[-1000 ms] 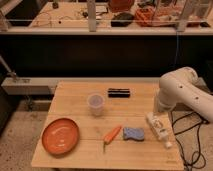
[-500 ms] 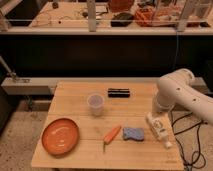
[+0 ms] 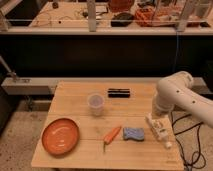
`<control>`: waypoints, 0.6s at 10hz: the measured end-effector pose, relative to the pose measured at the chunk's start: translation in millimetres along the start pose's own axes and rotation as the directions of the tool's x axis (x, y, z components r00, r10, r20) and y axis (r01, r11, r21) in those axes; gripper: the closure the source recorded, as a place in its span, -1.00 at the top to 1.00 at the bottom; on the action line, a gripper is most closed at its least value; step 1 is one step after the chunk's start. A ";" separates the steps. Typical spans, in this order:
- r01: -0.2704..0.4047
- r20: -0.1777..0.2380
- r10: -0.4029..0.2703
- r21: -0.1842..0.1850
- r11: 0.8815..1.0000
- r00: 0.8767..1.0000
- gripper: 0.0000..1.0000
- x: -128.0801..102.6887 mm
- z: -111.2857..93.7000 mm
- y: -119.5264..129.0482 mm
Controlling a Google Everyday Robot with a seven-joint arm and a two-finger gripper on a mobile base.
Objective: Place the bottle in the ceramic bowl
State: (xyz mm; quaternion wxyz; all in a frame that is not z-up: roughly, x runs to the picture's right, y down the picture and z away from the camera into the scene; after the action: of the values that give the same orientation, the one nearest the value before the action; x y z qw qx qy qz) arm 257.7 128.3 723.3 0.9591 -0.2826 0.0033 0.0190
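Hanging low over the right side of the table, the gripper sits at the upper end of the bottle, which lies flat on the wood just below it; whether the gripper is spread or closed cannot be told. To the gripper's left lie a blue sponge and a carrot, with the ceramic bowl well beyond them near the table's front-left corner

Cup, carrot, sponge, black bar
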 end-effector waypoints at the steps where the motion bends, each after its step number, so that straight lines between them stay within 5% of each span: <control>1: 0.001 0.002 -0.001 0.000 1.000 1.000 0.53 1.4 1.3 0.6; 6: 0.024 0.006 -0.024 -0.002 1.000 1.000 0.60 7.1 12.0 4.4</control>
State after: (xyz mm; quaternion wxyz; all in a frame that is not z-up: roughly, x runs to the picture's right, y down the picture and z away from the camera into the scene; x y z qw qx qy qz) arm 264.6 138.7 730.9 0.9589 -0.2837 -0.0028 0.0085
